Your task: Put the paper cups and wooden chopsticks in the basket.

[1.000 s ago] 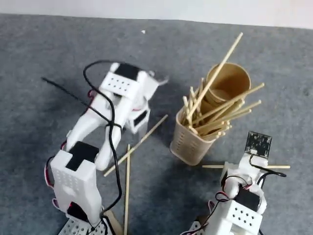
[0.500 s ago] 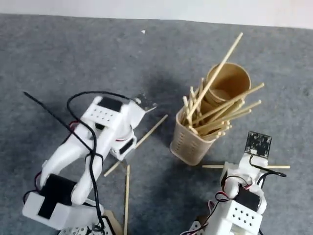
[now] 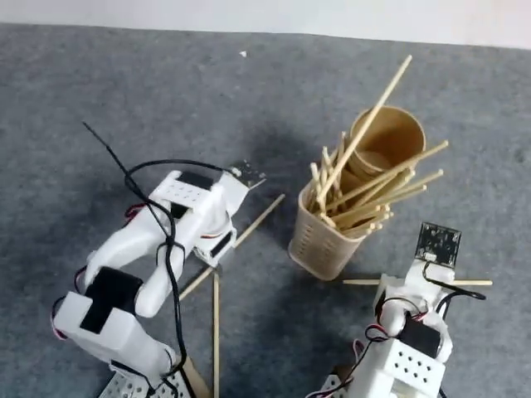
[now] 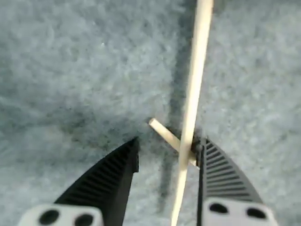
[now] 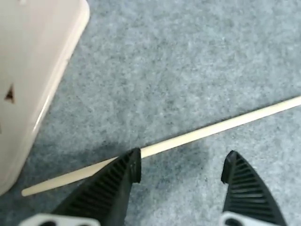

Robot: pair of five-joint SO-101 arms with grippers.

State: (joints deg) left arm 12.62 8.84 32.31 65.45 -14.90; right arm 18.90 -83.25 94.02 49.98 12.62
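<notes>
left gripper (image 4: 168, 143) lowered, fingers spread astride crossed pale wooden chopsticks (image 4: 195, 84) | right gripper (image 5: 183, 157) unmoved, spread, empty | grasp pending

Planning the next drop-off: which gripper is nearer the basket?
Right. The right gripper hangs over a loose chopstick just beside the basket; the left gripper is farther off, above two chopsticks that meet.

Cups (image 3: 387, 139), chopsticks (image 3: 365, 205) in basket (image 3: 319, 242)
</notes>
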